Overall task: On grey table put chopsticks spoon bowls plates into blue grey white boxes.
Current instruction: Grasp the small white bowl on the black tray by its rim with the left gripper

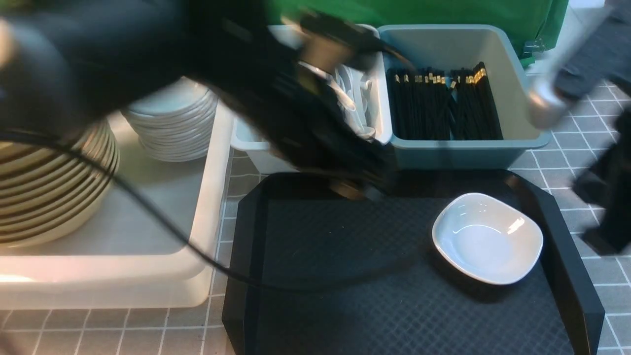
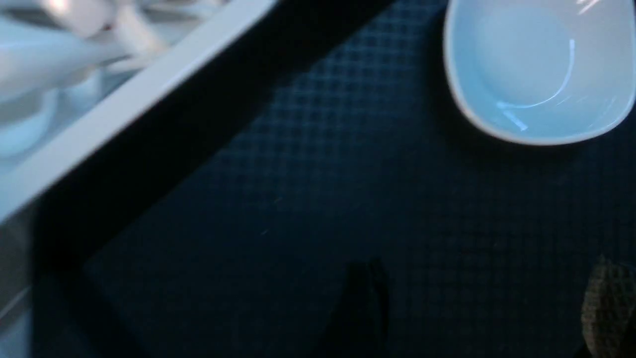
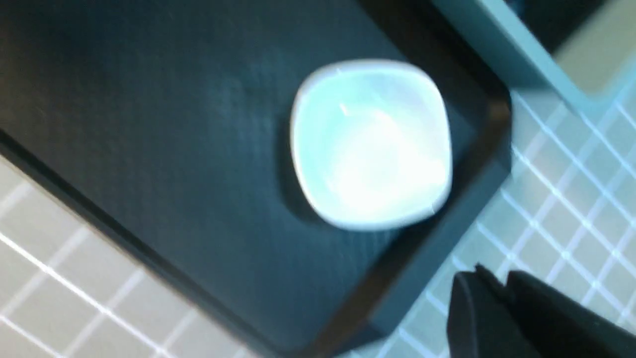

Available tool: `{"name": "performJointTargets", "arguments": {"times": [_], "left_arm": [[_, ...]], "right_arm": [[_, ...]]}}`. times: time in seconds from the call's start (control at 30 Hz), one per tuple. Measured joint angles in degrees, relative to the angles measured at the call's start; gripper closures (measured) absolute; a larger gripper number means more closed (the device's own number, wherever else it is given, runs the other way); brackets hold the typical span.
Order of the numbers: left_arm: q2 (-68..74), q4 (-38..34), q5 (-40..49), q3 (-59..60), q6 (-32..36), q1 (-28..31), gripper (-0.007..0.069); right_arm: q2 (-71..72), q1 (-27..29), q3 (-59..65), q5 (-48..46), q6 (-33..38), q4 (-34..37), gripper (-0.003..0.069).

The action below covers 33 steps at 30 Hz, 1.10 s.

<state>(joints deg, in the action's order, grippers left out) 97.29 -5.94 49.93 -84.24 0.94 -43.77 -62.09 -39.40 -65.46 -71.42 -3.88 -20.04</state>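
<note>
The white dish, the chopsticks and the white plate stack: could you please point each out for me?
white dish (image 1: 487,239): front view, centre of its hollow.
chopsticks (image 1: 419,108): front view, middle of the left black bundle.
white plate stack (image 1: 172,133): front view, side of the stacked rims.

The bowl (image 1: 487,238) is white, the diamond-patterned tray (image 1: 345,276) black, the chopsticks (image 1: 443,106) gold-tipped black

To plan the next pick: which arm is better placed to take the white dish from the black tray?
Probably left, for the white dish. The left fingers are open above the tray, and the white box of stacked dishes is on its side. The right fingers are shut, off the tray.
</note>
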Motion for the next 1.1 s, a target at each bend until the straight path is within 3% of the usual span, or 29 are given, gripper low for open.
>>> {"name": "performJointTargets", "arguments": {"times": [0.2,0.67,0.77,0.87,0.93,1.1], "left_arm": [[14.08,0.24,-6.27,-8.25,-0.18,-5.42,0.0129],[31.29,4.15,-6.56,-21.39,-3.57,-5.53,0.0134],[32.63,3.6,-5.82,-21.82,-4.26,-5.53,0.0202],[32.85,2.04,-5.34,-22.0,-4.78,-5.53,0.0428],[32.41,1.25,-5.32,-22.42,-4.78,-5.47,0.0524],[28.34,0.85,0.11,-24.11,-2.16,-4.73,0.061]], "right_arm": [[9.38,0.0,8.11,-0.34,-3.09,-0.33,0.0555],[17.53,0.0,10.49,-0.47,-3.85,-0.53,0.0551],[17.53,0.0,10.49,-0.47,-3.85,-0.53,0.0551],[17.53,0.0,10.49,-0.47,-3.85,-0.56,0.0551],[17.53,0.0,10.49,-0.14,-3.85,-0.56,0.0551],[17.53,0.0,10.49,4.24,-3.85,1.52,0.0551]]}}
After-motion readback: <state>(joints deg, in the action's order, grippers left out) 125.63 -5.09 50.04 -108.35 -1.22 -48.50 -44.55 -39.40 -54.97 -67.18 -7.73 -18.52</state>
